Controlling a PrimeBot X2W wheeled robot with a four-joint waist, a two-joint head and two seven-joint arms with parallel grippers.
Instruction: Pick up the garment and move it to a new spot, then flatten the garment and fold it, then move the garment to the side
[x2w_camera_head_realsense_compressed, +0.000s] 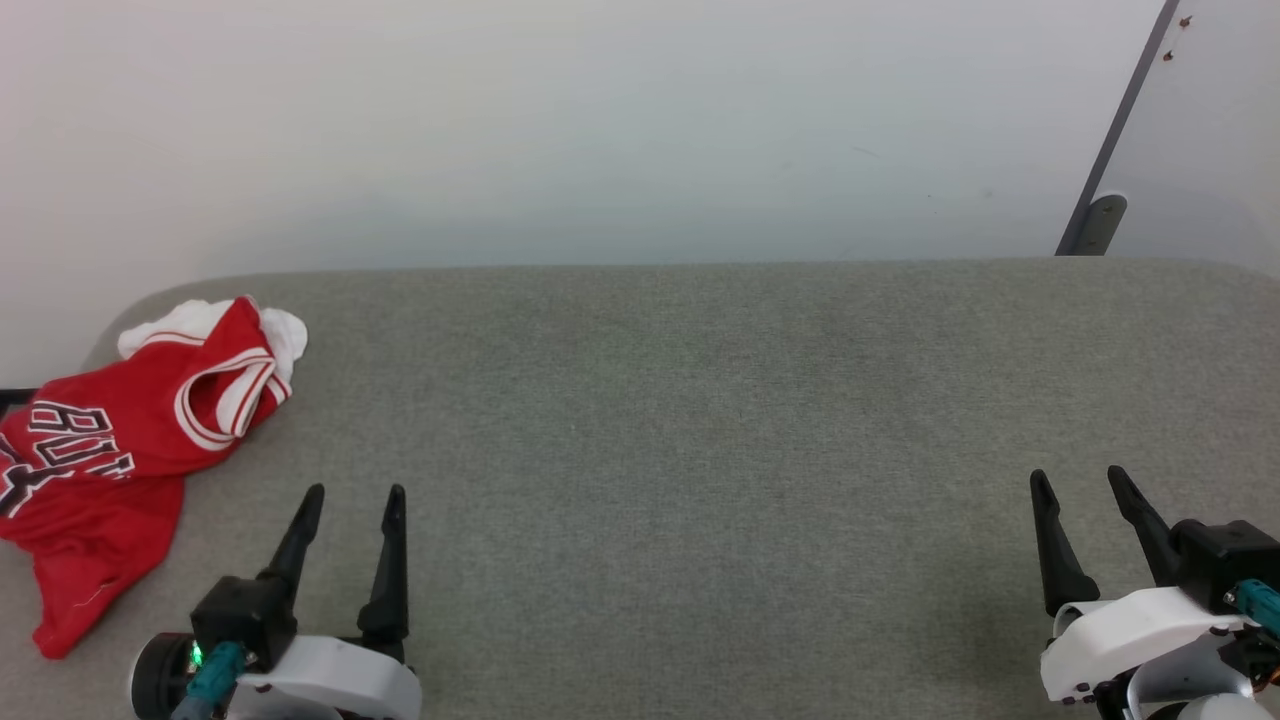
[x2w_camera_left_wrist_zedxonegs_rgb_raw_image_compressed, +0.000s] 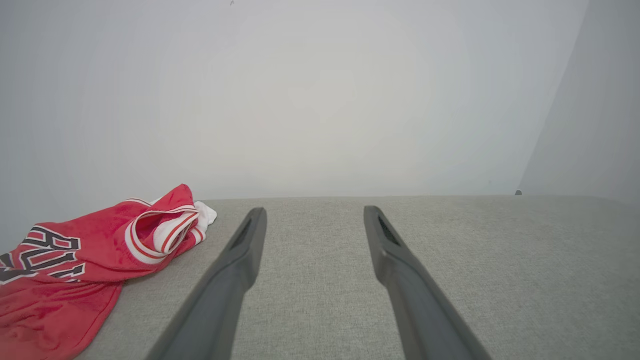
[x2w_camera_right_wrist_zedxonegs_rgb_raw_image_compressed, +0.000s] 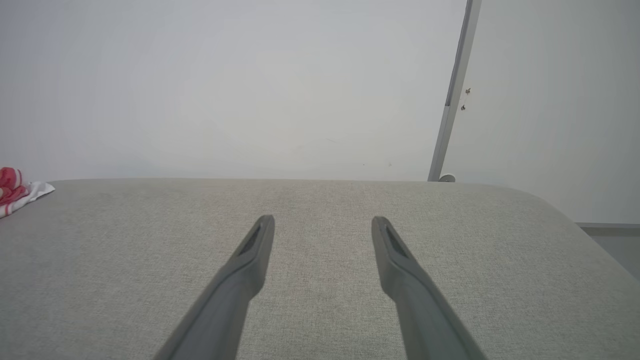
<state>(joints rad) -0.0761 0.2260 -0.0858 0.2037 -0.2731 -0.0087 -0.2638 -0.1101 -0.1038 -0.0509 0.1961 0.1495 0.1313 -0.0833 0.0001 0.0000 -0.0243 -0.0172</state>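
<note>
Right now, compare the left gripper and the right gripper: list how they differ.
1. The left gripper is close beside the garment; the right gripper is far across the grey surface from it.
2. In the head view the left gripper's fingers lean slightly right, while the right gripper's lean left.
Shared: both are open, hold nothing and are clear of the garment.

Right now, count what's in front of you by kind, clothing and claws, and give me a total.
Clothing: 1, the crumpled red jersey at the left end of the grey pad
Claws: 2, the left claw and the right claw, both open and empty
Total: 3
</note>
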